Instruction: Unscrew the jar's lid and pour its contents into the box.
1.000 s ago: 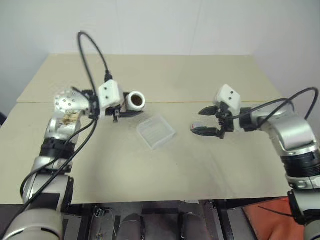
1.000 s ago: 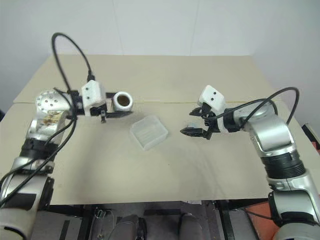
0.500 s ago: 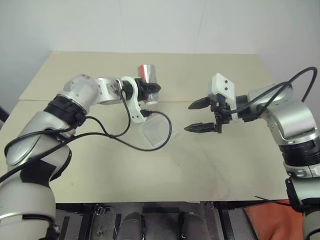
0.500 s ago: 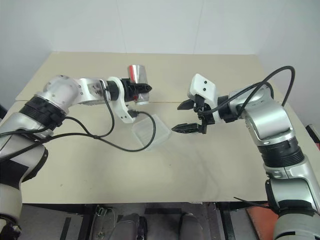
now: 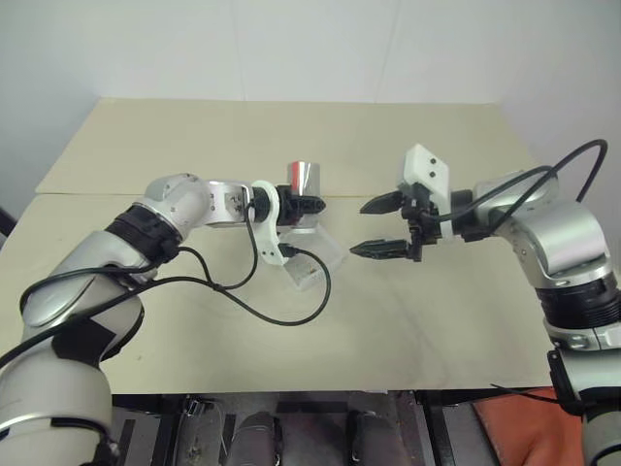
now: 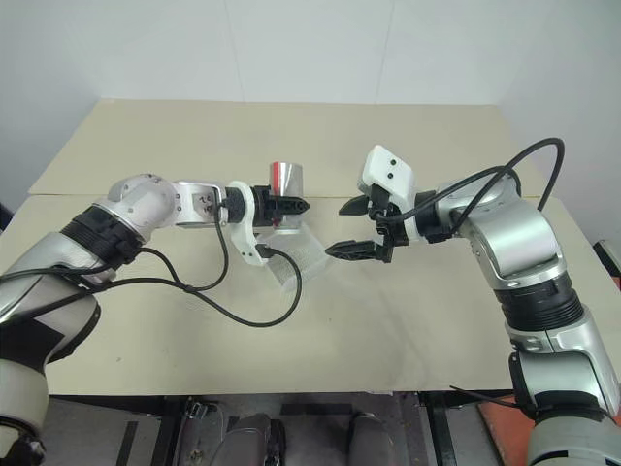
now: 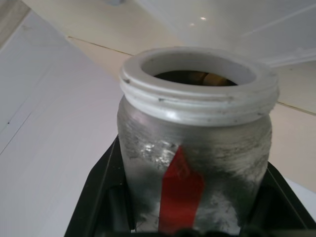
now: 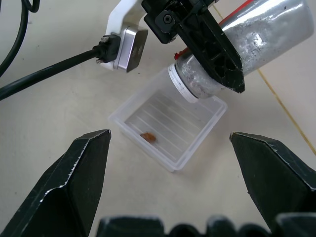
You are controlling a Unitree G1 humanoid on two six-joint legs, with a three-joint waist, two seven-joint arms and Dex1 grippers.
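My left gripper (image 5: 309, 206) is shut on the jar (image 5: 303, 179), a silvery cylinder with a red patch. It holds the jar tilted, with the open white threaded mouth (image 8: 190, 89) pointing down over the box (image 8: 168, 148). The box is a clear shallow tray on the table, and one small brown piece (image 8: 148, 137) lies in it. Brownish contents show inside the jar (image 7: 197, 148). My right gripper (image 5: 362, 228) hangs open just right of the box, with nothing between its fingers. The lid is out of view.
A black cable (image 5: 291, 313) from my left wrist loops over the tan table (image 5: 194, 126) in front of the box. A seam (image 5: 87, 194) runs across the table. The table's right front part lies bare.
My left gripper has carried the jar to the right and rolled it over, so the mouth now points down over the box. The right gripper stays open and has edged towards the box.
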